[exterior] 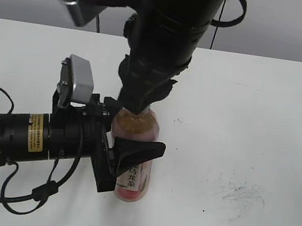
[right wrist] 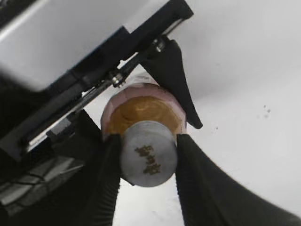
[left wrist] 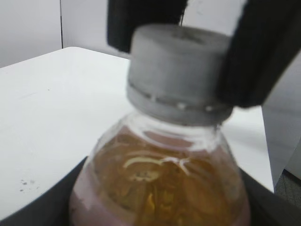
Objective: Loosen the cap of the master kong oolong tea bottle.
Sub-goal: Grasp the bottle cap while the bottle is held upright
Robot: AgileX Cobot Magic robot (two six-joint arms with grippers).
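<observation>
The master kong oolong tea bottle (exterior: 132, 174) stands upright on the white table, with amber tea and a pink label. My left gripper (exterior: 125, 160) comes in from the left and is shut on the bottle's body. In the left wrist view the bottle's shoulder (left wrist: 160, 183) fills the frame, with dark fingers low on both sides. My right gripper (right wrist: 148, 150) comes down from above and is shut on the cap (right wrist: 147, 153), grey-white with a dark logo on top. The cap also shows in the left wrist view (left wrist: 176, 75). It is hidden by the right arm in the exterior view.
The white table (exterior: 252, 104) spreads to the right and behind the bottle, with dark scuff marks (exterior: 243, 195) at the right front. Black cables (exterior: 23, 194) of the left arm lie at the front left. A grey wall runs behind the table.
</observation>
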